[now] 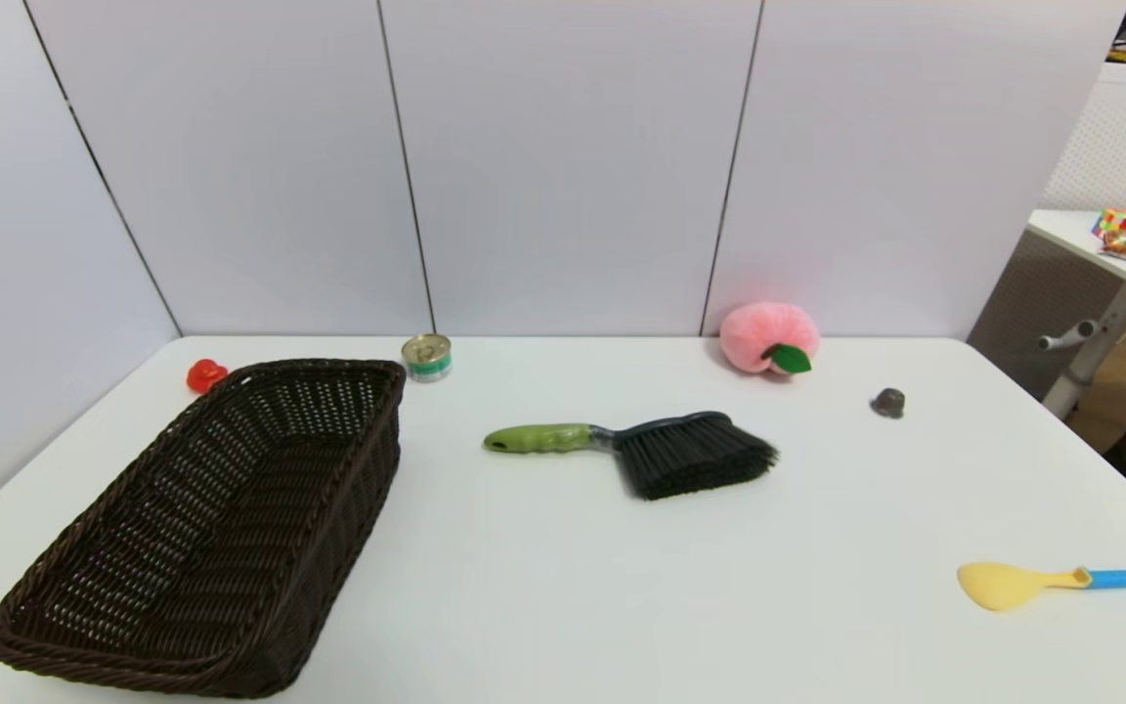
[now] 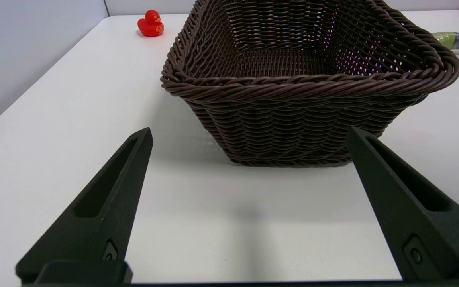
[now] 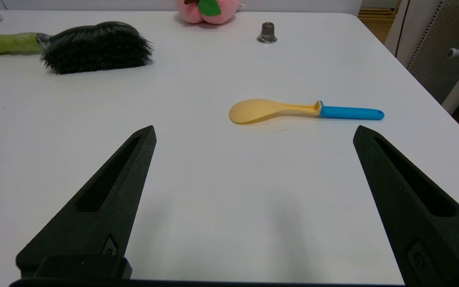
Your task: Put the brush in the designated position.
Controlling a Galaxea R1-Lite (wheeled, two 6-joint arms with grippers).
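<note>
On the white table (image 1: 563, 587), the lime-green-handled, black-bristled hand brush (image 1: 636, 450) lay untouched at centre, well right of the dark woven wicker basket (image 1: 113, 626), while the left pincer (image 2: 249, 137) and right pincer (image 3: 253, 135) both stood spread and empty, nothing yet done.

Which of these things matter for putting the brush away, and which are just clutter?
Job: brush, basket; left gripper and right gripper, both open, parked near the table's front edge.
Clutter: spoon, plush peach, tin, red duck, thimble.
</note>
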